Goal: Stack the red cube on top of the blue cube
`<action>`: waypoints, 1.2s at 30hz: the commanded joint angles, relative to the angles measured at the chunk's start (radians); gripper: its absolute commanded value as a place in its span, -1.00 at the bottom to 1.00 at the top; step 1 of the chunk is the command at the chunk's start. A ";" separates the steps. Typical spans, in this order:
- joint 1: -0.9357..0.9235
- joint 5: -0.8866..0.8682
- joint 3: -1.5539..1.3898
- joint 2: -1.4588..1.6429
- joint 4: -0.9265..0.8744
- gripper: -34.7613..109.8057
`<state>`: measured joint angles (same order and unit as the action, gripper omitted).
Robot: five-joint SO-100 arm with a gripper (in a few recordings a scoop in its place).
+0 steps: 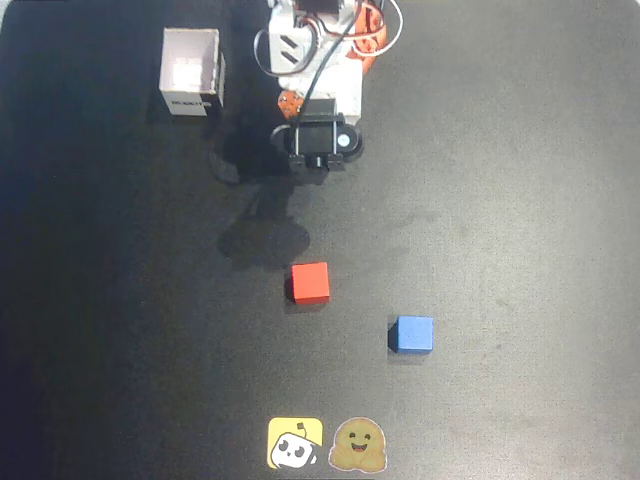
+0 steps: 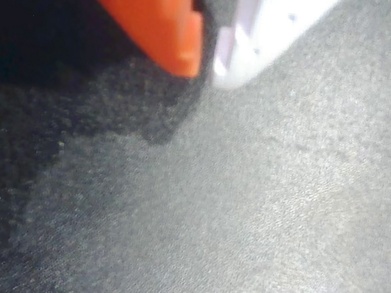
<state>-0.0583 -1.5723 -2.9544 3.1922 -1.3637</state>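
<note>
In the overhead view the arm [image 1: 315, 70] is sitting folded at the far edge of the dark worktop [image 1: 520, 200], with its wrist camera block pointing down just in front of the base. The red cube [image 1: 310, 283] is resting on the worktop near the middle, well apart from the arm. The blue cube [image 1: 411, 334] is lying to the right of it and a little nearer, the two not touching. A white box [image 1: 191, 72] is standing at the far left, open at the top. Two stickers, a yellow one [image 1: 295, 444] and a tan one [image 1: 358, 445], are lying side by side at the near edge.

In the wrist view the gripper [image 2: 205, 62] is hanging over bare worktop, its orange finger and white finger pressed nearly together with nothing between them.
</note>
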 commanded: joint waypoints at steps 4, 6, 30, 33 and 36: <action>-0.005 -0.008 0.000 0.005 0.015 -0.52; -0.005 -0.008 0.000 0.005 0.015 -0.52; -0.005 0.023 0.204 -0.252 0.025 -0.52; -0.005 0.023 0.310 -0.387 0.026 -0.52; -0.005 0.023 0.399 -0.502 0.041 -0.52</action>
<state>-0.0614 -1.5570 -2.6569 2.7765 -1.3422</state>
